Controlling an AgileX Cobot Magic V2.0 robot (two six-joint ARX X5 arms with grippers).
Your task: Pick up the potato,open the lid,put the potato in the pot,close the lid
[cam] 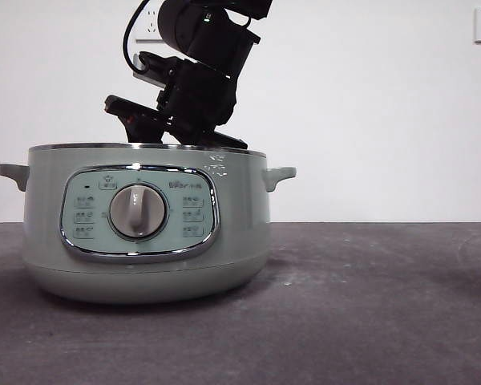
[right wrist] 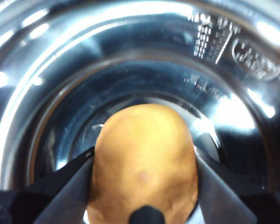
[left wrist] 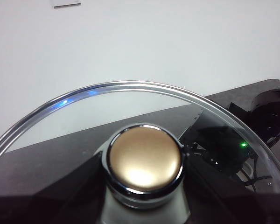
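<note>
Orange-brown, the potato [right wrist: 143,163] sits clamped in the right hand [right wrist: 143,186], lowered inside the shiny bowl of the open green pot [cam: 144,233] on the desk [cam: 369,305]. Left hand [left wrist: 144,205] apparently grips the glass lid [left wrist: 130,107] by its knob, held aloft.

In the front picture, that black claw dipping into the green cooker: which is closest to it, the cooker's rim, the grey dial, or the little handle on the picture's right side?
Measured from the right gripper:
1. Rim of the pot: right beneath the claw.
2. Grey dial: lower on the front panel.
3. Handle: out to the side, lower down.
Handle and dial are not close to call.
</note>
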